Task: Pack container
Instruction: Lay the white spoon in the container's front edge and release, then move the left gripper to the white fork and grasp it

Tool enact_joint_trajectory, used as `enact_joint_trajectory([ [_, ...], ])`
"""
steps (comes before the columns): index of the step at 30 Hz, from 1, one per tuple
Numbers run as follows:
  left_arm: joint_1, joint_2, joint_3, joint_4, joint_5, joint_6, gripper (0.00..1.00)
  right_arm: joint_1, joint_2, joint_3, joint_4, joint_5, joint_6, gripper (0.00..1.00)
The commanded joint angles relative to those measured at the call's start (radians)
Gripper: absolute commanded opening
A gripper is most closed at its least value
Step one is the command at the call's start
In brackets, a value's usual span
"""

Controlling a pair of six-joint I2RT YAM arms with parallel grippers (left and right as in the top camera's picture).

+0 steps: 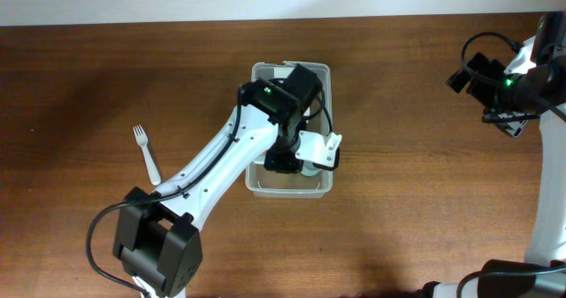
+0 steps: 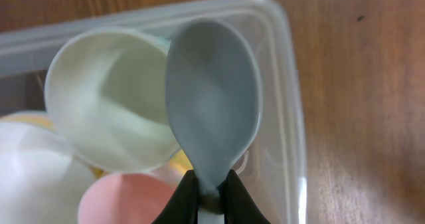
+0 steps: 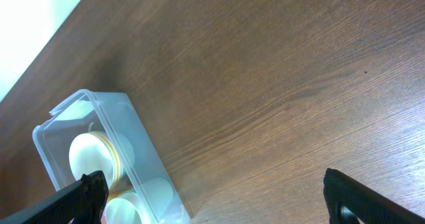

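Note:
The clear plastic container (image 1: 257, 181) stands in the middle of the table, and my left arm reaches over it. In the left wrist view my left gripper (image 2: 211, 196) is shut on the neck of a grey-blue spoon (image 2: 212, 98). The spoon's bowl hangs over the container's inner corner (image 2: 291, 84). Inside lie a pale green bowl (image 2: 106, 111), a pink cup (image 2: 123, 199) and a white cup (image 2: 30, 174). My right gripper (image 3: 211, 181) hangs open and holds nothing, far right of the container (image 3: 143, 154).
A white plastic fork (image 1: 146, 153) lies on the brown wood table left of the container, beside my left arm. The right arm's base and cables (image 1: 517, 77) occupy the far right edge.

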Motion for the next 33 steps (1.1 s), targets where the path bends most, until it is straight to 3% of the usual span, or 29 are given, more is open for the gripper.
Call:
enact_joint_trajectory([
  [1, -0.019, 0.002, -0.008, -0.013, 0.034, 0.021, 0.01, -0.002, -0.006, 0.010, 0.003, 0.009, 0.003, 0.99],
  [4, -0.019, 0.002, -0.009, -0.020, 0.034, -0.005, 0.04, -0.002, -0.006, 0.010, 0.003, 0.009, 0.003, 0.99],
  [7, -0.019, 0.002, -0.009, -0.021, 0.034, -0.030, 0.21, -0.002, -0.006, 0.010, 0.003, 0.009, 0.003, 0.99],
  [8, -0.019, 0.002, -0.009, -0.020, 0.033, -0.030, 0.47, -0.002, -0.006, 0.010, 0.003, 0.009, 0.003, 0.99],
  [9, -0.019, 0.001, -0.008, -0.022, 0.030, -0.031, 1.00, -0.002, -0.006, 0.010, 0.003, 0.009, 0.003, 0.99],
  [13, -0.019, 0.001, -0.003, -0.023, -0.076, -0.127, 1.00, -0.002, -0.006, 0.010, 0.003, 0.009, 0.003, 0.99],
  [18, 0.011, -0.001, 0.066, -0.024, -0.329, -0.367, 1.00, -0.002, -0.006, 0.010, 0.003, 0.009, 0.003, 0.99],
  [22, 0.112, -0.005, 0.102, -0.024, -0.396, -0.553, 1.00, -0.002, -0.006, 0.010, 0.003, 0.009, 0.003, 0.99],
  [25, 0.229, -0.005, 0.115, -0.020, -0.369, -0.728, 1.00, -0.002, -0.006, 0.010, 0.003, 0.009, 0.003, 0.99],
  [27, 0.367, -0.005, 0.116, -0.023, -0.254, -0.874, 1.00, -0.002, -0.006, 0.010, 0.003, 0.009, 0.003, 0.99],
  [31, 0.543, -0.005, 0.115, -0.021, 0.034, -0.917, 1.00, -0.002, -0.006, 0.010, 0.003, 0.009, 0.003, 0.99],
  [33, 0.614, -0.003, 0.115, -0.017, 0.106, -0.917, 1.00, -0.002, -0.006, 0.010, 0.003, 0.009, 0.003, 0.99],
])
